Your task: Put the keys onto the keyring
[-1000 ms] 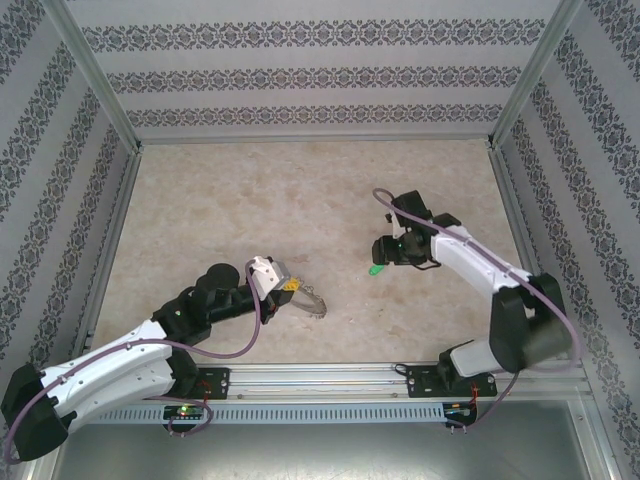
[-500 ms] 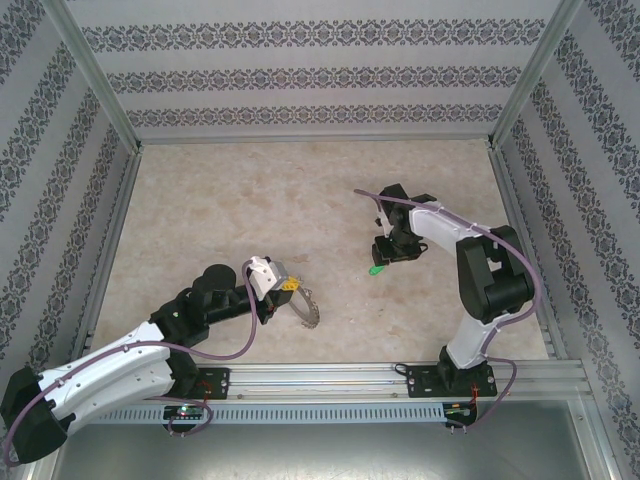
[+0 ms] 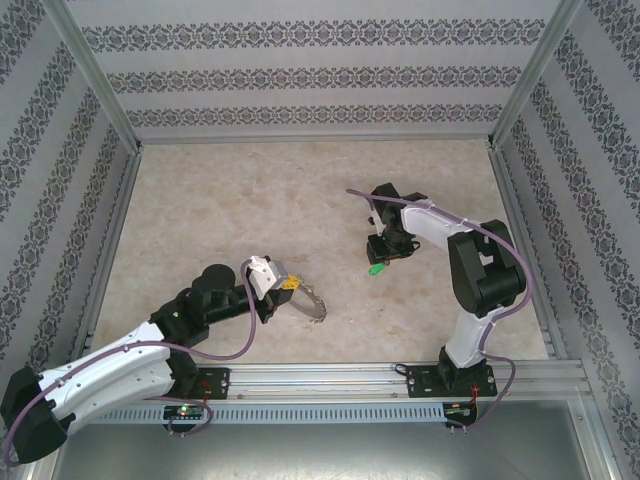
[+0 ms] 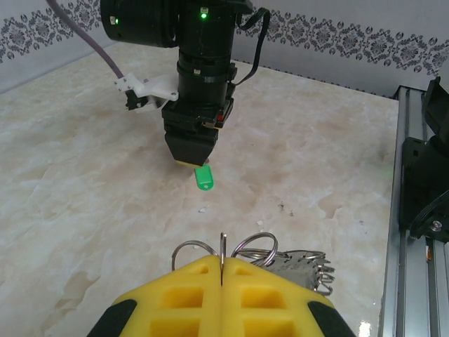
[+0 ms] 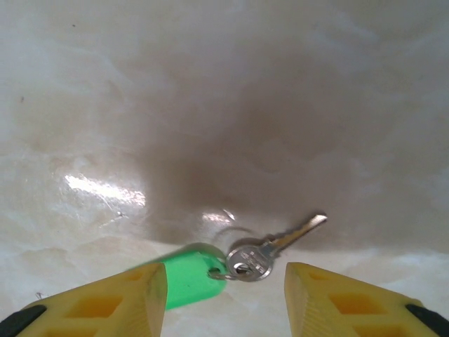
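The right hand (image 5: 224, 284), jaws apart, straddled the keys (image 5: 247, 261) right of centre on the bench (image 3: 250, 200), their long axis spanning the gap; the left hand (image 4: 221, 270) pinched the keyring (image 4: 287, 261) toward the near edge.

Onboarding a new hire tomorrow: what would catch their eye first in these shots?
The green-tagged key stands out, lying on the pale marble table right of centre. The right gripper is poised directly above it, jaws open on either side. Nearer the arm bases, the left gripper has its jaws shut on the keyring, whose wire loops fan out.
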`<state>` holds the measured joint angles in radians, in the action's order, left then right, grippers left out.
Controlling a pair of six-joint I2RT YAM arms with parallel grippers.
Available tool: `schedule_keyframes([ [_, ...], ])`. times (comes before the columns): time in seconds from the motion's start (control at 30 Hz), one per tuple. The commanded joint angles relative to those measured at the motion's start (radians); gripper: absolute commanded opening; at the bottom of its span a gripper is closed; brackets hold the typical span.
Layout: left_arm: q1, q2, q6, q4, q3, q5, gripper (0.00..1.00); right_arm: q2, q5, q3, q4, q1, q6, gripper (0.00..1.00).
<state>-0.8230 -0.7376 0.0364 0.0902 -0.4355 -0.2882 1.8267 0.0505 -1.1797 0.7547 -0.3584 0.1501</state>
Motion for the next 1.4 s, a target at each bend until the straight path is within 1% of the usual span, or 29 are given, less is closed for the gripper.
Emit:
schedule_keyframes([
  [0.0,0.005,0.023,-0.006,0.077,0.010,-0.031,0.00,0.039,-0.048,-0.029,0.016,-0.016,0.001,0.43],
  [0.2,0.005,0.037,-0.002,0.079,0.012,-0.026,0.00,0.039,-0.096,-0.029,0.037,-0.030,-0.006,0.32],
  [0.43,0.005,0.033,-0.003,0.083,0.012,-0.037,0.00,0.000,-0.113,0.008,0.034,-0.034,-0.002,0.23],
  [0.6,0.005,0.041,-0.006,0.088,0.015,-0.045,0.00,-0.038,-0.143,0.030,0.041,-0.041,-0.010,0.24],
  [0.63,0.005,0.042,-0.006,0.089,0.017,-0.045,0.00,-0.045,-0.144,0.033,0.041,-0.039,-0.008,0.25],
  [0.73,0.005,0.038,-0.007,0.090,0.015,-0.049,0.00,-0.065,-0.134,0.041,0.037,-0.040,0.001,0.34],
  [0.8,0.005,0.038,-0.007,0.091,0.017,-0.053,0.00,-0.076,-0.120,0.049,0.034,-0.039,0.008,0.36],
  [0.97,0.005,0.040,-0.009,0.092,0.020,-0.053,0.00,-0.073,-0.097,0.062,0.022,-0.030,0.015,0.34],
  [1.1,0.005,0.046,-0.010,0.089,0.018,-0.055,0.00,-0.058,-0.089,0.052,0.027,-0.034,0.015,0.33],
  [1.27,0.005,0.047,-0.009,0.089,0.017,-0.058,0.00,-0.031,-0.097,0.039,0.039,-0.039,0.010,0.33],
  [1.37,0.005,0.047,-0.009,0.091,0.018,-0.058,0.00,-0.020,-0.106,0.036,0.037,-0.040,0.010,0.31],
])
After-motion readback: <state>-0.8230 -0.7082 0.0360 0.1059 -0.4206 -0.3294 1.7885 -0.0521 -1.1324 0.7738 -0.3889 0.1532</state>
